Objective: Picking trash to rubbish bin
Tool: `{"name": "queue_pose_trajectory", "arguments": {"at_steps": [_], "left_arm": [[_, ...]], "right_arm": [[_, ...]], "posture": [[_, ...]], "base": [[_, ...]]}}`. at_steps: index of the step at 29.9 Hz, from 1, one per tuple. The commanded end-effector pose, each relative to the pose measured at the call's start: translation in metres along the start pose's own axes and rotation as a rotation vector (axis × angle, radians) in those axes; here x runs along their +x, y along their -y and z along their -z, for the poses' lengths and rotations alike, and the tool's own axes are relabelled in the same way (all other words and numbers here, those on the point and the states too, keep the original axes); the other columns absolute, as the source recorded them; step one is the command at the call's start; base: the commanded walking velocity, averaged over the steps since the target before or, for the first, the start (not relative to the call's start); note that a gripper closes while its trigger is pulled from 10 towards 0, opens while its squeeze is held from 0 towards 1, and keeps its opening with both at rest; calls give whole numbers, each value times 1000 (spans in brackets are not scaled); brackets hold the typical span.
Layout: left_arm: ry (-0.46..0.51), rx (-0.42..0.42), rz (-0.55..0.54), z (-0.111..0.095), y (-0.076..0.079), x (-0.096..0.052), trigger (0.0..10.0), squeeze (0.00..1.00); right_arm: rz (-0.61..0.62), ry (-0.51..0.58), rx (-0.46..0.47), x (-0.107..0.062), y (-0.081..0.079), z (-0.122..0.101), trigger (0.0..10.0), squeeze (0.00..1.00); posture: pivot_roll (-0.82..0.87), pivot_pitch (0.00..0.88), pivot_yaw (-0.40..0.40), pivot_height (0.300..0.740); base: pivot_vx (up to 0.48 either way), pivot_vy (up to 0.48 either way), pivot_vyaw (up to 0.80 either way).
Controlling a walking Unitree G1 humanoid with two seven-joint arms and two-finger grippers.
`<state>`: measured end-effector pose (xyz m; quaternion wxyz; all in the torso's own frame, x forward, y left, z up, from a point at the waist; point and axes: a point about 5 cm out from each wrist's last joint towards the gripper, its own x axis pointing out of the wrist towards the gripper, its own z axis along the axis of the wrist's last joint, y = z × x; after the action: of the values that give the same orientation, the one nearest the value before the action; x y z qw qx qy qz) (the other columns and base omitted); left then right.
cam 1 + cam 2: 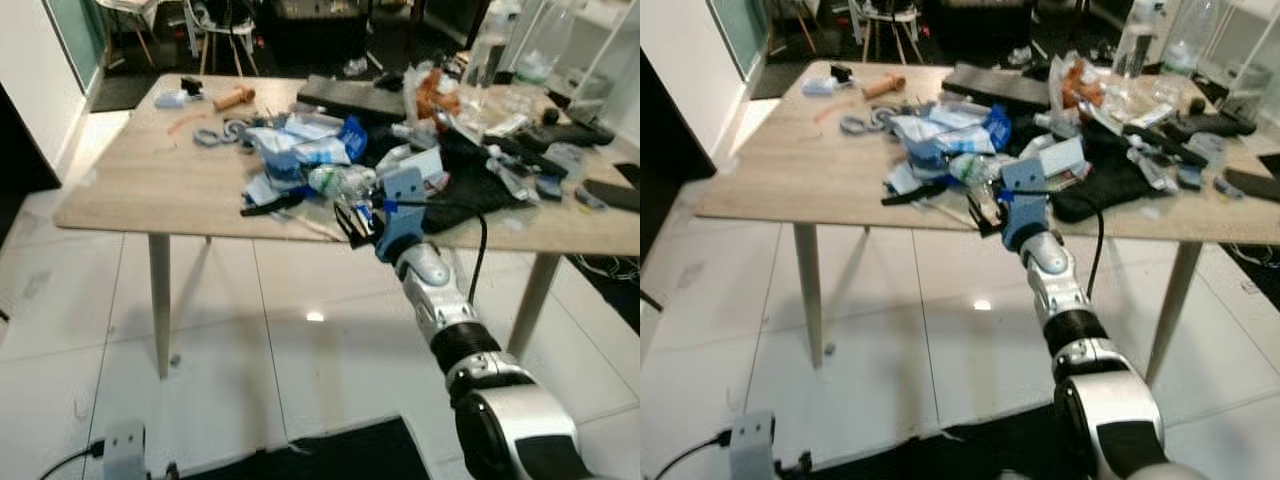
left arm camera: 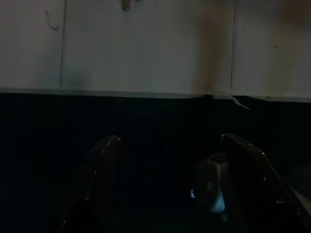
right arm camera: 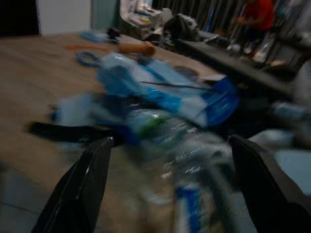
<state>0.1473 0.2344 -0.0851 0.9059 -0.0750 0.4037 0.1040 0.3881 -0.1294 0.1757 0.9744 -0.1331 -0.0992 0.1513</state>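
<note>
**A:** Where does the plastic bottle (image 1: 340, 180) lie?

**B:** On the worktop (image 1: 140, 185), near its front edge, at the robot-side rim of the heap of blue-and-white wrappers (image 1: 300, 145). It lies on its side, and its long axis looks to run roughly along that edge, though the blur in the wrist view leaves this uncertain.

**A:** And the right hand (image 1: 358, 215)?

**B:** Just in front of the bottle at the worktop's edge, its black fingers (image 3: 82, 187) spread wide with the bottle still ahead of them and not yet pinched. By that measure it is the nearer arm.

**A:** The left hand (image 2: 170, 184)?

**B:** Hanging idle in shadow, fingers apart, holding nothing.
</note>
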Motion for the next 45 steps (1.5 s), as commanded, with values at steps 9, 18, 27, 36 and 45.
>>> {"name": "queue_pose_trajectory", "arguments": {"at_steps": [9, 18, 27, 36, 45], "left_arm": [[-59, 8, -6, 14, -2, -4, 10000, 0], [-72, 7, -1, 15, 1, -4, 10000, 0], [-89, 12, 6, 22, 2, -6, 10000, 0], [-100, 18, 11, 24, 4, -6, 10000, 0], [-111, 21, 14, 26, 5, -7, 10000, 0]], "right_arm": [[24, -21, -344, 7, 7, -10, 10000, 0], [-176, -90, -410, 8, -17, -2, 10000, 0], [-322, -175, -372, 3, -22, 7, 10000, 0], [-443, -155, -346, 0, -24, -4, 10000, 0], [-455, -431, -465, -13, -6, 24, 10000, 0]], "posture": [[28, 49, 24, 740], [32, 49, 20, 740], [30, 49, 16, 740], [25, 40, 12, 740], [21, 34, 11, 740]], "base": [[389, 0, 0], [144, 0, 0], [0, 0, 0], [0, 0, 0], [0, 0, 0]]}}
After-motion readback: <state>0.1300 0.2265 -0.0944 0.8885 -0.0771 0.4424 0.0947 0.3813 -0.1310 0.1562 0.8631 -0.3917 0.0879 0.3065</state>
